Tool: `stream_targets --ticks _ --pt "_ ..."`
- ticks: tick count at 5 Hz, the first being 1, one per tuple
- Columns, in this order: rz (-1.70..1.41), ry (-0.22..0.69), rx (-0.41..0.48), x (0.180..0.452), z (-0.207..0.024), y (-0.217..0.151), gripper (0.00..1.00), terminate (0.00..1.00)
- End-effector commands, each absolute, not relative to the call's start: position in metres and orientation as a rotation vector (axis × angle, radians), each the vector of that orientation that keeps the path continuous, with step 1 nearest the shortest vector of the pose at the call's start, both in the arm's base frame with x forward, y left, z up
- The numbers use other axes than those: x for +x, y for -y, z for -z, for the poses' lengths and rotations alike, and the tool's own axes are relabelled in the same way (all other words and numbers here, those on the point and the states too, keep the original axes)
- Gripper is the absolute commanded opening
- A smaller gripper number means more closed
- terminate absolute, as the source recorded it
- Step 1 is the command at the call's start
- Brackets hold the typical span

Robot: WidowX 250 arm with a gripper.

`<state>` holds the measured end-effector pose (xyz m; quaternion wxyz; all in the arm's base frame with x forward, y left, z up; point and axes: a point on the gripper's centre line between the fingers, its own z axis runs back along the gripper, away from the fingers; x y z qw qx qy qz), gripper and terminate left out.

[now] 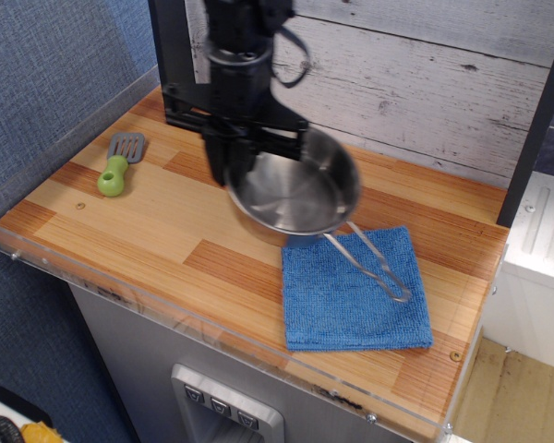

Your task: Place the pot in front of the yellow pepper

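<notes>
My gripper (231, 168) is shut on the left rim of the shiny steel pot (295, 192) and holds it in the air above the wooden counter (157, 217). The pot is tilted, and its wire loop handle (374, 265) hangs down to the right over the blue cloth (355, 288). The image is a little blurred around the arm. The yellow pepper is hidden behind my arm and the pot.
A green-handled grey spatula (118, 164) lies at the left of the counter. A dark post (171, 55) stands at the back left. A clear acrylic lip (166, 309) runs along the front edge. A white plank wall (425, 83) is behind.
</notes>
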<state>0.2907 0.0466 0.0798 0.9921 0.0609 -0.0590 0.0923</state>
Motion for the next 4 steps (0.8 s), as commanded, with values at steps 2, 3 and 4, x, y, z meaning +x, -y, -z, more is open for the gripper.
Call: stream_targets --ticks 2,3,4 --pt "-0.306 0.128 0.156 0.282 -0.083 -0.108 0.00 0.00" --pt "-0.332 0.119 0.167 0.275 -0.076 -0.121 0.00 0.00" --pt "-0.359 0.086 0.162 0.269 -0.059 -0.135 0.00 0.00"
